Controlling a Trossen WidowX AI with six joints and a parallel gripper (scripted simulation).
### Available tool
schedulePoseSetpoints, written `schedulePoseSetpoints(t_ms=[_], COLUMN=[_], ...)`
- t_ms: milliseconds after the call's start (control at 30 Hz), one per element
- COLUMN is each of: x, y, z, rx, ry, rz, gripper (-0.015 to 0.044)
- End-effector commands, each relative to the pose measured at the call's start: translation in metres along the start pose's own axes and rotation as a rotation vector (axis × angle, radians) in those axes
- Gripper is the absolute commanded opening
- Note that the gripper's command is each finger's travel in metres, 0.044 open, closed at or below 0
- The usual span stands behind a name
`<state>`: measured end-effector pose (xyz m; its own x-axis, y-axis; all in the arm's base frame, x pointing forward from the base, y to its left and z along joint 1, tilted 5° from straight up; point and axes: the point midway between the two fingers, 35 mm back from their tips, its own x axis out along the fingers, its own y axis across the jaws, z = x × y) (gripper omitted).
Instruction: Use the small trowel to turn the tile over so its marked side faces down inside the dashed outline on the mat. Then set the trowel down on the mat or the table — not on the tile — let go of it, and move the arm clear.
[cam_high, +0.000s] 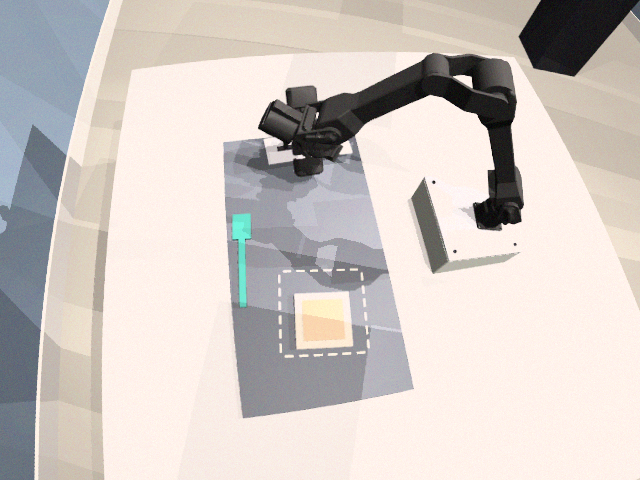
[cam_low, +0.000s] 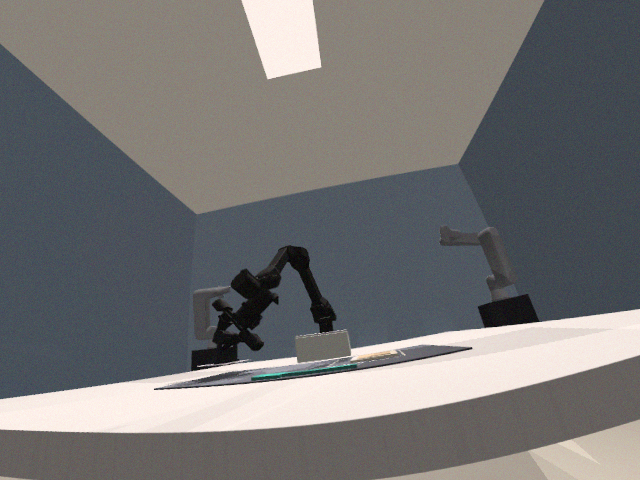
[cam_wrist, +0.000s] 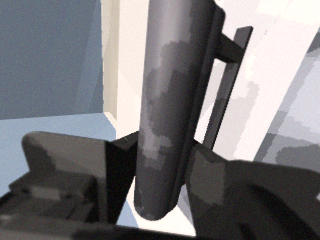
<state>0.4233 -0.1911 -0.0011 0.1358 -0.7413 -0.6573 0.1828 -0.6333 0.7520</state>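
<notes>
My gripper (cam_high: 310, 147) (cam_wrist: 164, 134) is shut on the trowel's dark round handle (cam_wrist: 172, 75). It holds the trowel over the mat's far end, and the pale blade (cam_high: 278, 156) (cam_low: 222, 363) shows beneath it, partly hidden by the gripper. A thin dark bar (cam_wrist: 227, 95) runs beside the handle. The tile (cam_high: 323, 320) (cam_low: 377, 355) lies flat inside the dashed outline (cam_high: 287, 355), near its lower edge. Its upper face shows a yellow-orange square with a pale border. The trowel is well away from the tile.
A teal flat-headed tool (cam_high: 241, 268) (cam_low: 305, 372) lies along the left side of the grey mat (cam_high: 310, 382) (cam_low: 434, 351). The arm stands on a pale box (cam_high: 480, 242) (cam_low: 323, 347) right of the mat. Other arms stand beyond the table in the exterior view.
</notes>
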Motion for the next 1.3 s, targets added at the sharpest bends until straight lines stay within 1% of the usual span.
schedulePoseSetpoints(t_ms=[0, 567, 933, 967, 1267], x=[0.004, 0.02, 0.02, 0.02, 0.019], y=[-0.004, -0.023, -0.023, -0.023, -0.023], z=[0.001, 0.001, 0.001, 0.001, 0.001], rx=[0.0, 0.006, 0.006, 0.006, 0.006], ry=[-0.006, -0.006, -0.006, -0.006, -0.006], rz=[0.006, 0.007, 0.007, 0.007, 0.006], gripper=[0.0, 0.0, 0.0289, 0.03, 0.03])
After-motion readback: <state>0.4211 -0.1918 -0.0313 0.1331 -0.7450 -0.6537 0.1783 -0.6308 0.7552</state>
